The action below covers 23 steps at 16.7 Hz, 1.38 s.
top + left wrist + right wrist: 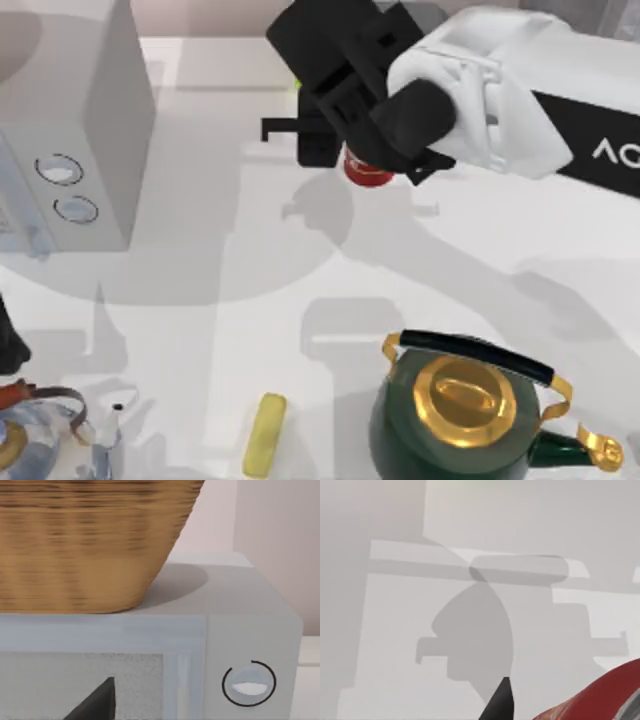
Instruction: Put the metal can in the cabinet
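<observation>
One small metal can (368,172) is far-centre in view, at the right pincer (352,150), finger state untellable; likely light, rigid, slick-walled, best pinched across its round sides, mid-height.

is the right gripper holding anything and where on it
Whether it is holding the metal can, and where on it, cannot be told. The right gripper hides any contact; the can's red side shows close to the wrist camera.

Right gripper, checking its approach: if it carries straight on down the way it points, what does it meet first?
Probably the bare bench top directly under the right gripper; depth between them is unclear.
</observation>
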### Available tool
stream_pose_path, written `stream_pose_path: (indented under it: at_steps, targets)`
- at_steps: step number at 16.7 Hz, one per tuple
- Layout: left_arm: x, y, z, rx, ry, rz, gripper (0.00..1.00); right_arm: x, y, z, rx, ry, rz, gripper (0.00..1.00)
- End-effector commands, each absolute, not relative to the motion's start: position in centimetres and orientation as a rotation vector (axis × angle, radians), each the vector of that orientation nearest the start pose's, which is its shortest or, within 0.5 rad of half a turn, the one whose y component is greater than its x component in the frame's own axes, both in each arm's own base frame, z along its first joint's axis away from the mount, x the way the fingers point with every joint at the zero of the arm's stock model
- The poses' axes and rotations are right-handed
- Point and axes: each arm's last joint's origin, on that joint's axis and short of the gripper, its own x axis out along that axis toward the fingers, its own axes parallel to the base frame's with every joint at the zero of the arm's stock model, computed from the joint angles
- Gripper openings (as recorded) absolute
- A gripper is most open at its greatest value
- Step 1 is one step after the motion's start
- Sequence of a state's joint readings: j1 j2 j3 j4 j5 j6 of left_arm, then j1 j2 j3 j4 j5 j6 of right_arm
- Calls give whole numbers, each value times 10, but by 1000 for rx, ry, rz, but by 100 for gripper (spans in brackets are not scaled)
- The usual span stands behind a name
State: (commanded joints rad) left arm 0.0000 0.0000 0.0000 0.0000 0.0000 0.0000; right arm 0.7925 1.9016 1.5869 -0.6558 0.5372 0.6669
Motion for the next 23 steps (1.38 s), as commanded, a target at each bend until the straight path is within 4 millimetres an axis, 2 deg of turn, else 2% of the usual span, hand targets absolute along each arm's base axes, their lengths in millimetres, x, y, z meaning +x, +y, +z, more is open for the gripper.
stream_pose_path:
  at_steps: [2,5,7,11,18,21,23]
  targets:
    - [106,-1,160,0,0,0,100,302,266,261,45,775,-20,0]
    - [106,-1,160,0,0,0,100,295,222,276,77,742,-16,0]
    - [106,-1,160,0,0,0,100,282,187,285,99,709,-12,0]
    - [106,-1,160,0,0,0,100,241,127,300,150,599,14,0]
    - [106,-1,160,0,0,0,100,186,67,286,149,435,96,0]
    - [106,-1,160,0,0,0,100,153,43,264,147,338,93,0]
    - [106,-1,160,0,0,0,100,132,29,239,137,267,78,0]
